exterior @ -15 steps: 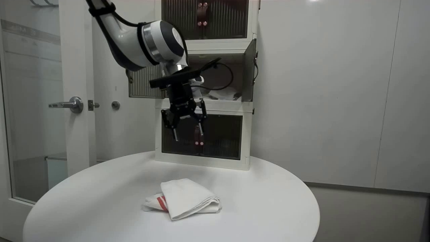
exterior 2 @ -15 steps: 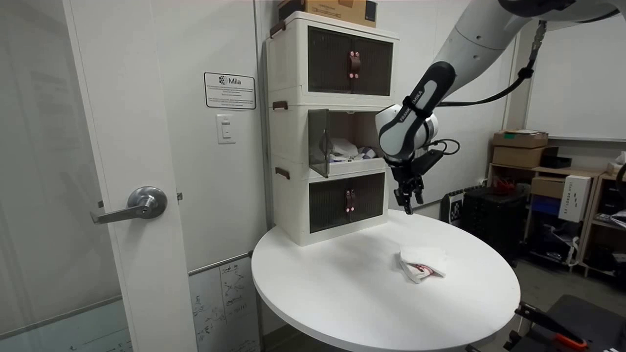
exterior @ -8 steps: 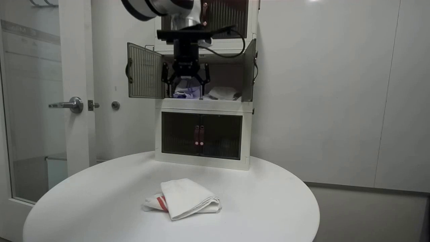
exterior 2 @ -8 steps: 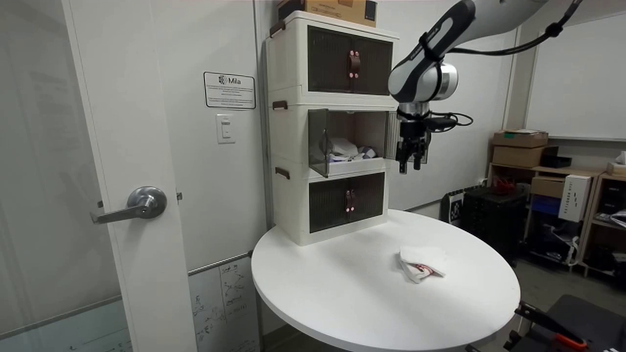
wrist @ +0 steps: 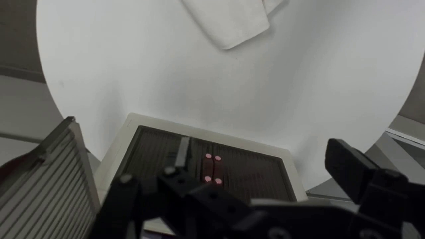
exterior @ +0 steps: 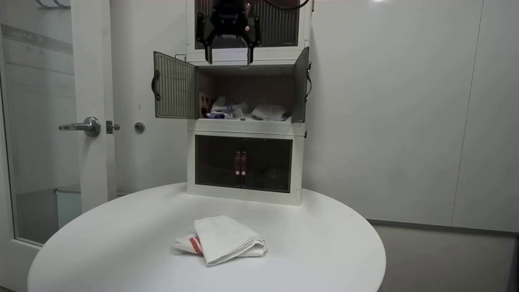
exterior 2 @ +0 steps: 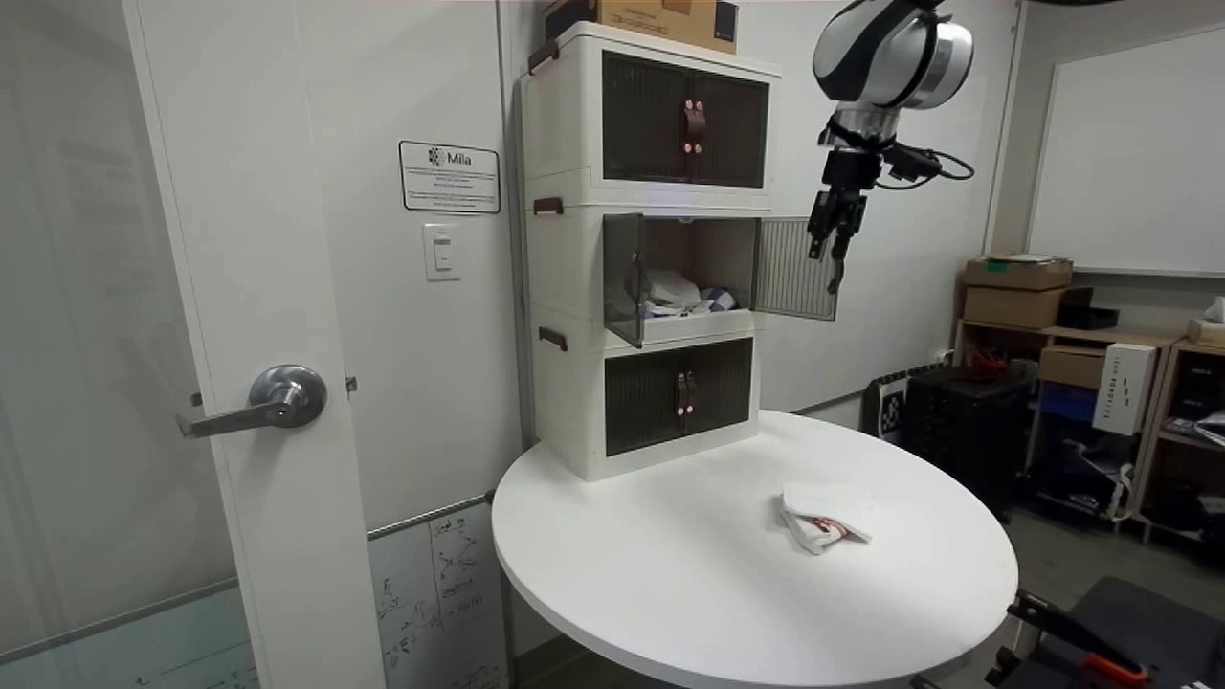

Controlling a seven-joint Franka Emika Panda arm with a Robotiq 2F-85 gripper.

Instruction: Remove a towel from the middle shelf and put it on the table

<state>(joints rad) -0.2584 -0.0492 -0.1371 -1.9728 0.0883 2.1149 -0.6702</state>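
While the gripper hangs with jaws apart, the red-striped towel lies folded on the table; the wall sign in an exterior view reads "Mila", its smaller print illegible.

towel: white cloth, a few red stripes, folded over in uneven layers, striped part jutting from under the top fold. lies wholly on the table, which is round, broad, white. middle shelf: white-framed, dim inside, standing open, higher than the towel.
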